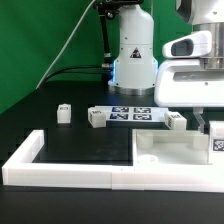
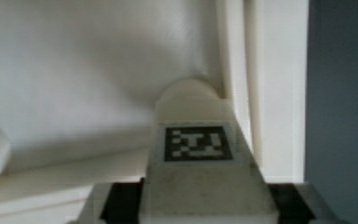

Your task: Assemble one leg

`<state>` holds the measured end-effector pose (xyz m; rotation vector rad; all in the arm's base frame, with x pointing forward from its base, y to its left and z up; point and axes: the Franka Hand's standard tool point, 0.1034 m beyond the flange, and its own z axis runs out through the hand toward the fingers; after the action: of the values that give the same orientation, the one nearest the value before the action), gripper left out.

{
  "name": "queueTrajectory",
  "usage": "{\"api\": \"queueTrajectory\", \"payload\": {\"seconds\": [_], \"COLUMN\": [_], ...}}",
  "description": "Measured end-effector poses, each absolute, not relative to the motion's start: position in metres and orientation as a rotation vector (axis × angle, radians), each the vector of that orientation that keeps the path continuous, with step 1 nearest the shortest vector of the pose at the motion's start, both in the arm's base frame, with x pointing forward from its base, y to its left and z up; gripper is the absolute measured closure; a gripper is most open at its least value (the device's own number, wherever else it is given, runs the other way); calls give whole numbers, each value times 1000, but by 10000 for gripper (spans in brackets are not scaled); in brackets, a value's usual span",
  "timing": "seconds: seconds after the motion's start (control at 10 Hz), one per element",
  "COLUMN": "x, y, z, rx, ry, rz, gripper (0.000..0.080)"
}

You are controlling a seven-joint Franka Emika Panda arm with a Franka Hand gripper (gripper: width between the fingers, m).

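Exterior view shows the arm reaching down at the exterior view's right, its end effector (image 1: 214,135) low over the large flat white panel (image 1: 170,155), which lies on the black tabletop (image 1: 80,150) against the long front side of the white L-shaped border wall (image 1: 60,172). A tagged white piece shows between the fingers there, at the frame's edge. Three loose legs rest on the tabletop behind the panel: one (image 1: 64,112) well apart toward the exterior view's left, one (image 1: 96,118) just beside the marker board (image 1: 131,113), and one (image 1: 175,121) near the board's other end. Wrist view fills with the held leg (image 2: 199,135), its square black-and-white tag facing the camera, its rounded tip pointing away toward the white panel surface (image 2: 69,100). Dark finger pads (image 2: 114,200) press against both sides of the leg's near end, so the end effector is closed on this leg. Whether the tip touches the panel cannot be told.
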<state>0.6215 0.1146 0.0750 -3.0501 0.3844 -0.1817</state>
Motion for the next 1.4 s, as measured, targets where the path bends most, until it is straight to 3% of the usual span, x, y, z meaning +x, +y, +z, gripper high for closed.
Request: {"api": "queueTrajectory", "payload": {"seconds": [0.6, 1.4], "x": [619, 620], "y": [122, 123], "z": [76, 75], "rx": [-2542, -1684], "ry": [1643, 2454], "rz": [-111, 12], "gripper": [507, 506]}}
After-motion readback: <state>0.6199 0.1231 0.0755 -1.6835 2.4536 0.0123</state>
